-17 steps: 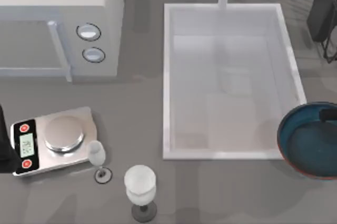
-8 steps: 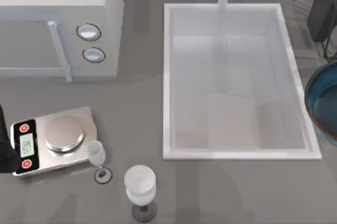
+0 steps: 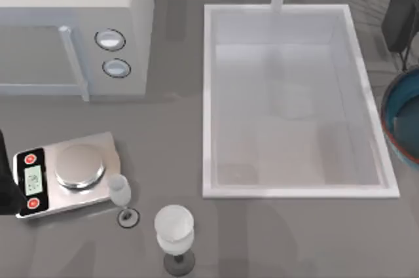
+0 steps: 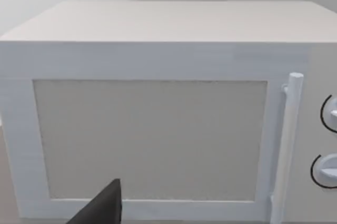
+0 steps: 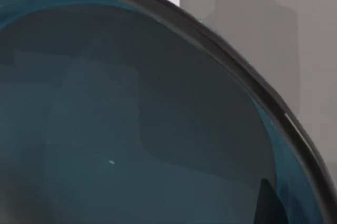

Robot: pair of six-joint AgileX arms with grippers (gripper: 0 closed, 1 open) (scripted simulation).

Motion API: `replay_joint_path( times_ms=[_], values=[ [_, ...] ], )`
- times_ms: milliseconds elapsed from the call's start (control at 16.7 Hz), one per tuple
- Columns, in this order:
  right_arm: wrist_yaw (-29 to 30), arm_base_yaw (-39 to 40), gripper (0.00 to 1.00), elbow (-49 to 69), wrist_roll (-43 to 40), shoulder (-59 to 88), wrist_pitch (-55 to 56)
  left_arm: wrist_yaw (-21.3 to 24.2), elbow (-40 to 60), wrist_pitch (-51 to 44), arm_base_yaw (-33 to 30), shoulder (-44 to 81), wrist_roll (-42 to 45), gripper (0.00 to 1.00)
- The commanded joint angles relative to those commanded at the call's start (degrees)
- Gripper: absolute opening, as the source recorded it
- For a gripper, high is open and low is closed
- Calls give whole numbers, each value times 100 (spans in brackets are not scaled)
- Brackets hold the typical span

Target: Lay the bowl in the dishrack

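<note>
The bowl [image 3: 402,118] sat at three o'clock beside the sink [image 3: 209,95], just below the dishrack [image 3: 400,10] at one o'clock, seemingly carried there for racking; I couldn't tell either gripper's fingers.

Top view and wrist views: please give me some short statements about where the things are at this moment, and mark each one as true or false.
1. The bowl is at the right edge of the top view, beside the sink. True.
2. The bowl lies inside the sink. False: it is outside the sink's right wall.
3. Two wine glasses stand near the scale. True.
4. The dishrack is at the top view's left. False: it is at the upper right corner.
5. The left wrist view faces the microwave. True.
</note>
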Motion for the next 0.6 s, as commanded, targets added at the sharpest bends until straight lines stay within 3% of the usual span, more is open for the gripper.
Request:
replay_joint_path(
  times_ms=[240, 600],
  values=[
    [-521, -632, 0, -185, -88, -363, 1010, 0, 0, 0, 0, 0, 0, 100],
    [-1713, -2131, 0, -891, -298, -1073, 3846, 0, 0, 0, 0, 0, 0, 100]
  ],
)
